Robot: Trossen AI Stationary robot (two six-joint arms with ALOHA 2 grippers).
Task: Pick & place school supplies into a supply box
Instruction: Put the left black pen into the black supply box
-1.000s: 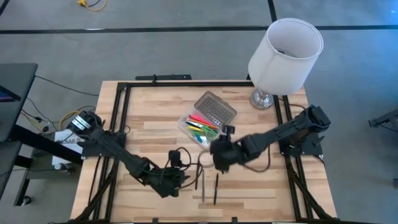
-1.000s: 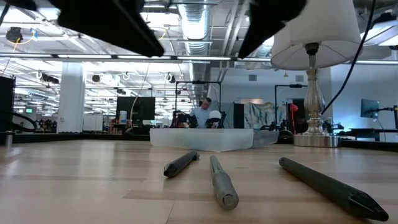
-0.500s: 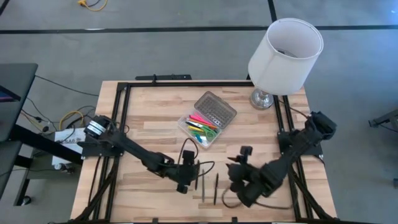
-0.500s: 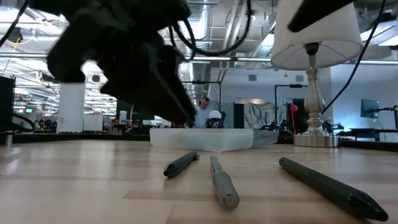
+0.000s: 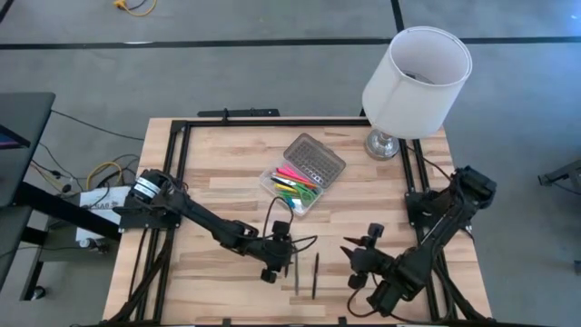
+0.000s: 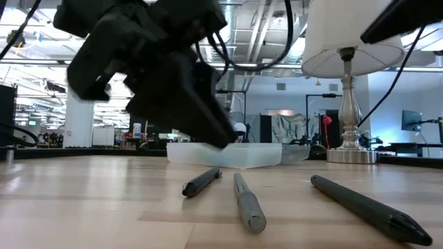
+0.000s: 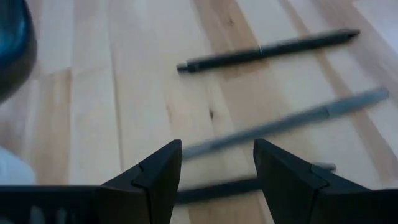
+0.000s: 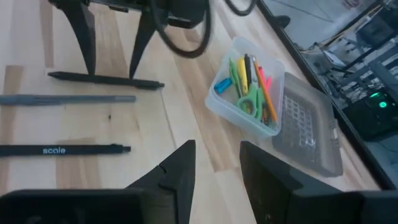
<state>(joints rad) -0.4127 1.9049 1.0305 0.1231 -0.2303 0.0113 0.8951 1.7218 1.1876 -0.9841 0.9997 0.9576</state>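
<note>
Three pens lie flat on the wooden table near its front edge: a black pen (image 8: 106,81), a grey pen (image 8: 68,98) and a black printed pen (image 8: 62,149). My left gripper (image 5: 278,262) is open and slants down just over the first black pen (image 7: 217,186), which runs from finger to finger under the tips; I cannot tell if they touch it. My right gripper (image 5: 351,265) is open and holds nothing, right of the pens. The clear supply box (image 5: 292,187) holds coloured pens and green scissors (image 8: 249,99), with its dotted grey lid (image 5: 316,159) lying open behind it.
A white-shaded lamp (image 5: 416,77) stands at the table's far right corner. A black frame (image 5: 182,136) runs along the table's edges. Bare wood lies left of the box and in front of the pens.
My left gripper has moved toward the table's right edge and down, tipping its fingers over the leftmost pen. My right gripper has swung from beside the supply box toward the near right corner, sinking a little and turning about. Both stayed open. The pens have not moved.
</note>
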